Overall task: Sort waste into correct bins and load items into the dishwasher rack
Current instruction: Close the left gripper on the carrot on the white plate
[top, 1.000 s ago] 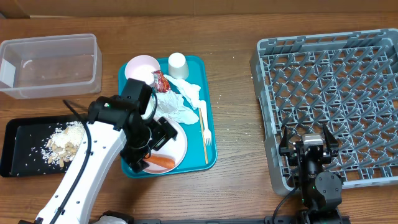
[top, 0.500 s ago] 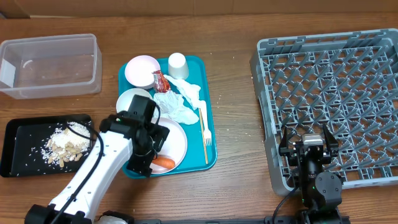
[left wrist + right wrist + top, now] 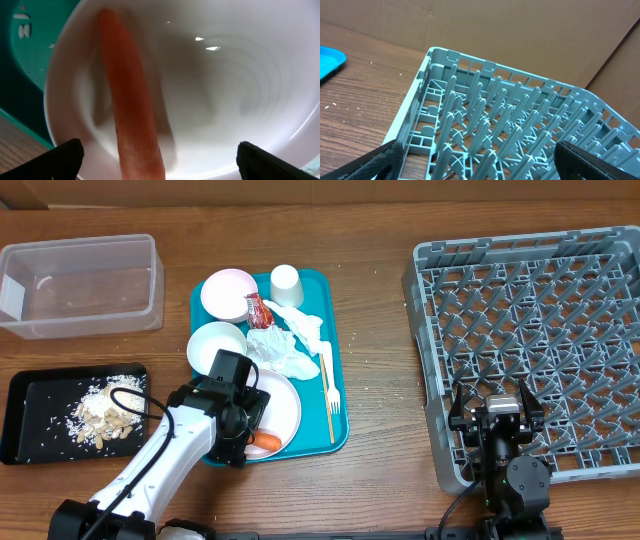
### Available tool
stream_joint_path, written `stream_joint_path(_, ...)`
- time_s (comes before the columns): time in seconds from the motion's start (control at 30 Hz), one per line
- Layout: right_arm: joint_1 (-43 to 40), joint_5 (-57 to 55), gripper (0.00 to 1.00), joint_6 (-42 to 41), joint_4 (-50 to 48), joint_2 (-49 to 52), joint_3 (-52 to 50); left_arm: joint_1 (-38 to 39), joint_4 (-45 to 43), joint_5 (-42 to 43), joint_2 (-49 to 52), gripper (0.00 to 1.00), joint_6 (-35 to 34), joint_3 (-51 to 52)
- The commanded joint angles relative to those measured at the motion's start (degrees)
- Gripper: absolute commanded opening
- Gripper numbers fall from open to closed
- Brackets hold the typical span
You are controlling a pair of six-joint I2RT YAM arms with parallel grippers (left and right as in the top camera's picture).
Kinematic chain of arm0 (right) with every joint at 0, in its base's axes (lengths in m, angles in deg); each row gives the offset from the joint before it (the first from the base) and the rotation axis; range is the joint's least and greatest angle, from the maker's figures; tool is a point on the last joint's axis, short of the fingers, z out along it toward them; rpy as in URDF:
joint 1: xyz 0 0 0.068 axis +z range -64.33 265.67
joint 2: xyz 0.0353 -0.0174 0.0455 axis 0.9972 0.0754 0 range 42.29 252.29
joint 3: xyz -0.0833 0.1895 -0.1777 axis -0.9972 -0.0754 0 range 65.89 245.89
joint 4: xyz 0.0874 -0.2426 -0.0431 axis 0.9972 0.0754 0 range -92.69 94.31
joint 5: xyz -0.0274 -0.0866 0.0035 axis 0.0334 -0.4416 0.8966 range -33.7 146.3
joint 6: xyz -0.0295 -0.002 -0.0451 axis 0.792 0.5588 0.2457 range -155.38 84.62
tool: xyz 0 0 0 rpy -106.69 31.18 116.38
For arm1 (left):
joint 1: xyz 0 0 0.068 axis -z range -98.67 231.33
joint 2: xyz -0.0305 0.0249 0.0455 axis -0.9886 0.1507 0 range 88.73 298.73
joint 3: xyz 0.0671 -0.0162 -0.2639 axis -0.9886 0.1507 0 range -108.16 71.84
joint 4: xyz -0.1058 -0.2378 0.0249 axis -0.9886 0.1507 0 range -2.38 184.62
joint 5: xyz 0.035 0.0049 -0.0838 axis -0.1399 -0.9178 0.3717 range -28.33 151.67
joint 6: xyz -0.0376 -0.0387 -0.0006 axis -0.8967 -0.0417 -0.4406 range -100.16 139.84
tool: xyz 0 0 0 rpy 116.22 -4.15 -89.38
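An orange carrot piece (image 3: 266,442) lies on the white plate (image 3: 288,402) at the front of the teal tray (image 3: 338,330). My left gripper (image 3: 244,432) is open and low over the plate. In the left wrist view the carrot (image 3: 129,100) runs between its spread fingers (image 3: 160,167), on the plate (image 3: 230,85). Two white bowls (image 3: 228,293) (image 3: 216,345), a cup (image 3: 286,283), a fork (image 3: 328,388), crumpled napkins (image 3: 286,345) and a red-and-white wrapper (image 3: 258,310) are on the tray. My right gripper (image 3: 497,416) is open and empty at the grey rack's (image 3: 535,310) front left corner.
A clear tub (image 3: 80,285) stands at the back left. A black tray (image 3: 40,395) in front of it holds beige crumbs (image 3: 105,410). The right wrist view looks over the rack's pegs (image 3: 520,115) between open fingers (image 3: 480,165).
My left gripper has moved toward the table's front and come down over the carrot on the plate. The nearer bowl is now uncovered. The right arm has not moved.
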Motion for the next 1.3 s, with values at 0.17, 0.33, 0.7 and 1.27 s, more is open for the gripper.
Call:
stream_joint_path(0.17, -0.2, -0.4, 1.0, 0.0, -0.3, 0.0, -0.5, 0.1, -1.4, -2.9, 0.0, 0.93, -1.4, 0.9)
stream_joint_path(0.33, -0.2, -0.4, 1.0, 0.0, -0.3, 0.0, -0.5, 0.1, -1.2, -2.6, 0.0, 0.93, -1.3, 0.9)
stream_joint_path(0.7, -0.2, -0.4, 1.0, 0.0, -0.3, 0.0, -0.5, 0.1, -1.4, -1.2, 1.5, 0.89, -1.9, 1.0)
stream_joint_path(1.27, -0.2, -0.4, 1.0, 0.0, -0.3, 0.0, -0.5, 0.1, -8.5, 0.4, 8.5, 0.9, -2.5, 1.0)
